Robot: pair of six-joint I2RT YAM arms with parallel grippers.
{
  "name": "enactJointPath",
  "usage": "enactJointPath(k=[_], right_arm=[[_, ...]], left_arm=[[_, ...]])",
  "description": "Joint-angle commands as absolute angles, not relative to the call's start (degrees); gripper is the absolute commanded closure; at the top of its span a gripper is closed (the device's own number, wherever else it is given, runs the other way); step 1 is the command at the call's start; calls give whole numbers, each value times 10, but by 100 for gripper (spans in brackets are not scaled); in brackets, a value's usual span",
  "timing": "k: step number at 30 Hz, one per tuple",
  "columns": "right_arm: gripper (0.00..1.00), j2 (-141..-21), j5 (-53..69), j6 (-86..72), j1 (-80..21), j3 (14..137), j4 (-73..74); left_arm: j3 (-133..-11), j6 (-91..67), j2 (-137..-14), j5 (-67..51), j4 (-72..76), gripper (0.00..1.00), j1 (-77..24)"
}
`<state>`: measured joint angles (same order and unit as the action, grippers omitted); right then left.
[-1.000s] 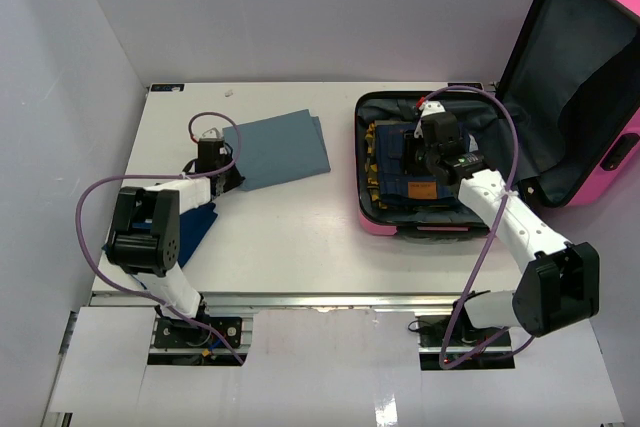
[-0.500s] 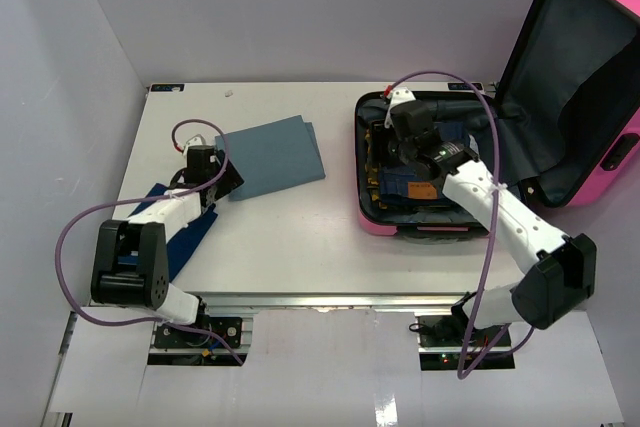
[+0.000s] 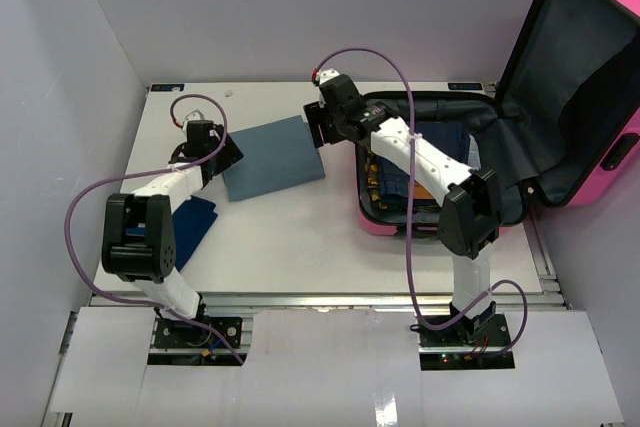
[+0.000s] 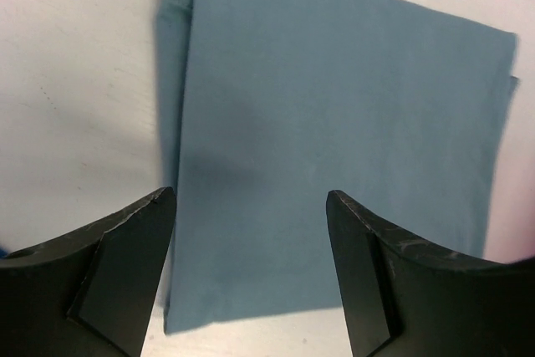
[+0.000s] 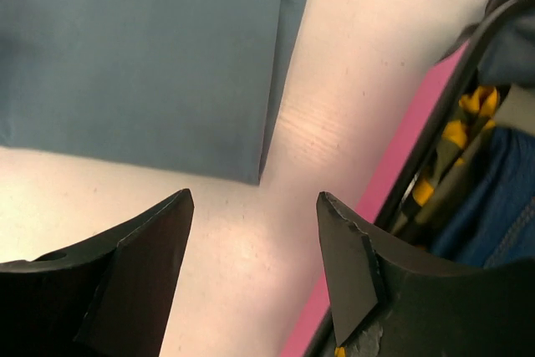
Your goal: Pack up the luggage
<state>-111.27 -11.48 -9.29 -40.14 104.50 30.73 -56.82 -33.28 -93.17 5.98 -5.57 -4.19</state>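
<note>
Update: right claw [image 5: 251, 200] has swung out of the luggage [image 3: 570, 77] to the folded blue cloth [image 3: 272, 155], left claw [image 4: 249, 198] opposite, both spread, so I reckon it's next.

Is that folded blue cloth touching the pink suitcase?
Apart. The right wrist view shows a strip of bare table between the cloth and the suitcase.

The glossy hot-pink hard-shell suitcase [image 3: 378, 225] has its raised lid cut off by the top view's right edge, and the white right arm [image 3: 422, 153] across its open half covers part of the folded blue-and-yellow clothes [image 3: 392, 185] inside. Well left of the suitcase, a dark blue cloth [image 3: 197, 219] lies partly hidden beneath the left arm [image 3: 140, 237].
</note>
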Motion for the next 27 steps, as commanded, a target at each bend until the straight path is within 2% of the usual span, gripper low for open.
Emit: enactJointPath(k=[1,13,20,27], right_arm=[[32,-1167,-122,-75,-398,1119,314],[30,-1291,-141,-69,-397,1206,243],[27,-1355,-159,-88,-390,1224,207],[18,-1403,-119,-117,-373,1233,175]], left_arm=[[-595,-325,-970,57,-44,17,-23],[-651,-286,-1067,4,-17,19,-1],[-677,-281,-1109,-3,-10,19,18],[-683,-275,-1134,-30,-4,22,19]])
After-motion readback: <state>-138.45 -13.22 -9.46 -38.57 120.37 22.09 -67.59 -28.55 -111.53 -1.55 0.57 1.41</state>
